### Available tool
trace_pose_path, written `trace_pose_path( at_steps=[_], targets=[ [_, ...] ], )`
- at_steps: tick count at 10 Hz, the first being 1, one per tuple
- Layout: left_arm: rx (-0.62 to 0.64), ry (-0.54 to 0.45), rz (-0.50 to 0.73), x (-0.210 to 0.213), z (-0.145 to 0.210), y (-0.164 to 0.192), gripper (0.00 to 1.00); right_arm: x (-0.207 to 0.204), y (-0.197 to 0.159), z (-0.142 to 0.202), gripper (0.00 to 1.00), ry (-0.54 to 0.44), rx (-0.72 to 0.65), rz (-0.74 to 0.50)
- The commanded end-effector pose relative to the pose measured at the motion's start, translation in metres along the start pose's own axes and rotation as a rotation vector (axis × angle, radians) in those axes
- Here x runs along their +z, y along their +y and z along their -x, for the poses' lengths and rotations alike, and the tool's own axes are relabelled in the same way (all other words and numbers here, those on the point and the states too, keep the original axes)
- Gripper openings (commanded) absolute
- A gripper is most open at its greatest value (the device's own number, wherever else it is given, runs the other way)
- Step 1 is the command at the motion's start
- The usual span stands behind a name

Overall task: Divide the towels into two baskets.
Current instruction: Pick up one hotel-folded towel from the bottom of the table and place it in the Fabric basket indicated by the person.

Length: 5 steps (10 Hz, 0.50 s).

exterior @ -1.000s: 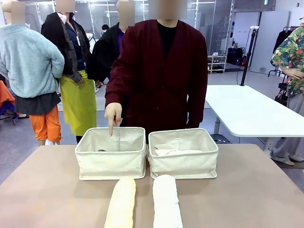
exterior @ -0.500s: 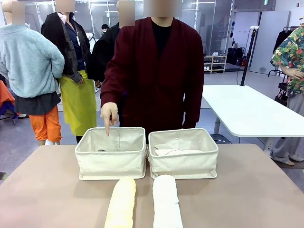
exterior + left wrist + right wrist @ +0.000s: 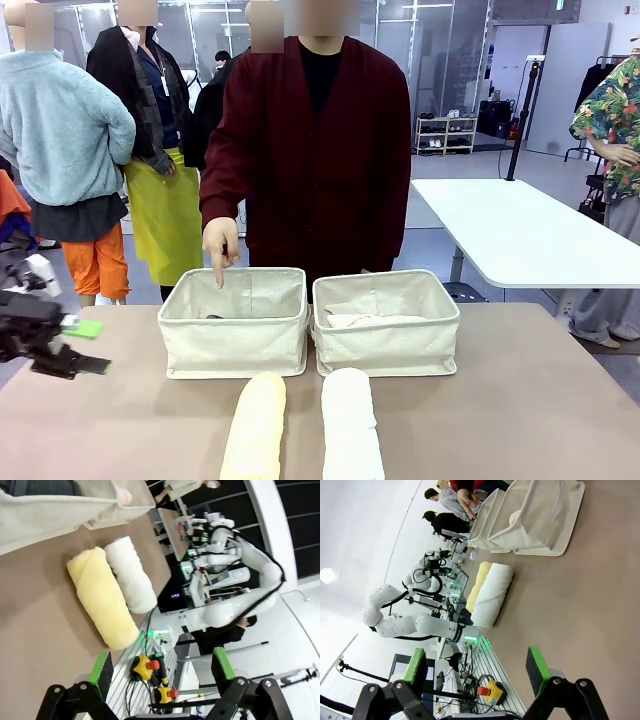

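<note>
While the person's hand (image 3: 220, 245) points a finger down into the left basket (image 3: 230, 348), the front view has the left end effector (image 3: 88, 347) well above the counter (image 3: 520, 400) at its left edge, jaws wide, nothing in them. The right basket (image 3: 385, 352) sits just beside the left one, walls abt touching. A pale pink towel (image 3: 362, 320) lies inside the right one. A dark sliver in the left one may be the grey roll, too little shows to tell. The yellow towel (image 3: 255, 425) and white towel (image 3: 350, 430) lie side by side on the robot's side of the baskets. Their long axes run from the robot's edge twd the baskets.

Left wrist view: left end effector (image 3: 162, 672) spread fully, empty. Yellow towel (image 3: 102, 600) is ahead and to the pic's left, with the white towel (image 3: 130, 575) touching it on the far side, so yellow is the nearer roll for this arm. I'd judge the jaws should close across its short width.

Right wrist view: right end effector (image 3: 476, 672) also fully open w/ nothing held, well back from the rolls. White towel (image 3: 494, 592) lies nearer it, yellow towel (image 3: 479, 580) behind. The right basket (image 3: 545, 525) is beyond, w/ a bit of pink showing inside.
</note>
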<state>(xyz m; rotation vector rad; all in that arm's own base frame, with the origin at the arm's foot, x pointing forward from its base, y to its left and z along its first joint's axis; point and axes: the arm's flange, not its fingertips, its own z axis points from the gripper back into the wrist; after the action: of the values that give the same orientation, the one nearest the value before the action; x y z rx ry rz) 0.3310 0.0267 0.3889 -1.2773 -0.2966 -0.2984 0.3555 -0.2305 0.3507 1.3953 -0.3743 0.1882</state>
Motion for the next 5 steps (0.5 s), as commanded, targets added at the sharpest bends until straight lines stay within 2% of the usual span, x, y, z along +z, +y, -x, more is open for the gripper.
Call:
trace_pose_path(
  at_steps=[1, 5],
  targets=[
    [0.025, 0.017, -0.128, -0.058, 0.028, -0.017, 1.00, -0.001, 0.004, 0.000, 1.00, 0.001, 0.016, -0.001],
    [0.045, 0.051, -0.322, -0.126, 0.030, -0.015, 1.00, -0.001, 0.004, 0.000, 1.00, 0.001, 0.016, -0.001]
  ],
)
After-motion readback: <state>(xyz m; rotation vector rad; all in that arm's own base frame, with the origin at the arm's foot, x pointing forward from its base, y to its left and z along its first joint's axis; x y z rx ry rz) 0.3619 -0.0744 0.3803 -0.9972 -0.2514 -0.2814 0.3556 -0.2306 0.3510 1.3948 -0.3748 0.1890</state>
